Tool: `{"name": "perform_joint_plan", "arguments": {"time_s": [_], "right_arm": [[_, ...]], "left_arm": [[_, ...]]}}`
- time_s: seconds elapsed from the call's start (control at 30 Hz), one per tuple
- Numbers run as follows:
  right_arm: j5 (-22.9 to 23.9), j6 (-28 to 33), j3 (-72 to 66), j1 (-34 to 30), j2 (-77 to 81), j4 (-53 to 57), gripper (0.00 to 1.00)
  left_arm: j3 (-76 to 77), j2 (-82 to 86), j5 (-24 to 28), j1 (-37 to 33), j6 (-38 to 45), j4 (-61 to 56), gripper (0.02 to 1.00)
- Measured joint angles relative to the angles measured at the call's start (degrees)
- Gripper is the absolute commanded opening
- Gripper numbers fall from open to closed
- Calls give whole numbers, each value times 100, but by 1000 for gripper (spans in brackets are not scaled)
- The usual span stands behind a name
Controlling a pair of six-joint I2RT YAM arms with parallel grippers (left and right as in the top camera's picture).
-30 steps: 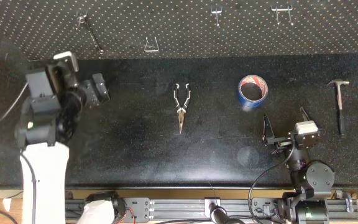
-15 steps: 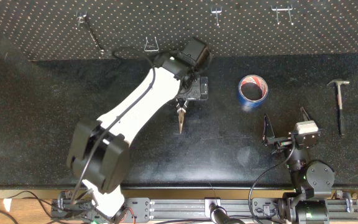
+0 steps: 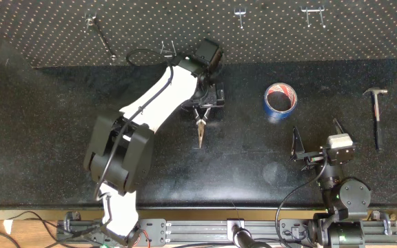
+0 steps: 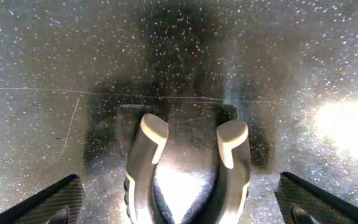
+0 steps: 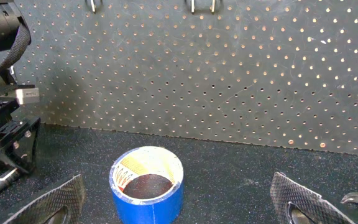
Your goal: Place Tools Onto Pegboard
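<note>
Pliers (image 3: pixel 200 127) flat on table (image 3: pixel 54 138), handles between left pincer's (image 4: pixel 179 186) wide-open fingers (image 4: pixel 55 199), untouched

Grey-handled needle-nose pliers (image 3: pixel 200 128) lay flat mid-mat, handles toward the pegboard, nose pointing away from it. Blue tape roll (image 3: pixel 280 100) sat flat, hole up, to the right of the pliers and well apart. Black-handled hammer with metal head (image 3: pixel 375 117) lay flat at far right, head toward the board. Slim metal wrench (image 3: pixel 102 38) hung upper left on the dark perforated pegboard (image 3: pixel 185 24); bare metal hooks (image 3: pixel 240 14) further right.
</note>
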State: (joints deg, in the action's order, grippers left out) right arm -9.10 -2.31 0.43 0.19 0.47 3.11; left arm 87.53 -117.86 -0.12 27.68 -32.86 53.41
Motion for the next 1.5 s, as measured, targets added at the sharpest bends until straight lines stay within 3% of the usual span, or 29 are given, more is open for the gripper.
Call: {"name": "perform_joint_plan", "arguments": {"time_s": [0.17, 0.2, 0.23, 0.4, 0.77, 1.07, 1.13, 1.17, 1.4, 1.5], "right_arm": [[0, 0, 0, 0, 0, 0, 976], [0, 0, 0, 0, 0, 0, 976], [0, 0, 0, 0, 0, 0, 976], [0, 0, 0, 0, 0, 0, 976], [0, 0, 0, 0, 0, 0, 976], [0, 0, 0, 0, 0, 0, 976], [0, 0, 0, 0, 0, 0, 976], [0, 0, 0, 0, 0, 0, 976], [0, 0, 0, 0, 0, 2, 976], [-2, 0, 0, 0, -2, 0, 976]], "left_arm": [[2, -144, 20, 0, 2, 28, 998], [2, -146, 20, 0, 4, 28, 855], [7, -151, 17, 0, 4, 31, 792], [17, -168, -46, 0, 50, 33, 612], [39, -184, -44, 0, 63, 33, 522], [39, -184, -39, 0, 63, 33, 391], [39, -184, -37, 0, 63, 33, 235], [39, -184, -35, 0, 63, 33, 29], [42, 492, -7, -146, 61, 402, 27], [37, 2476, -138, -1209, 61, 470, 29]]}}
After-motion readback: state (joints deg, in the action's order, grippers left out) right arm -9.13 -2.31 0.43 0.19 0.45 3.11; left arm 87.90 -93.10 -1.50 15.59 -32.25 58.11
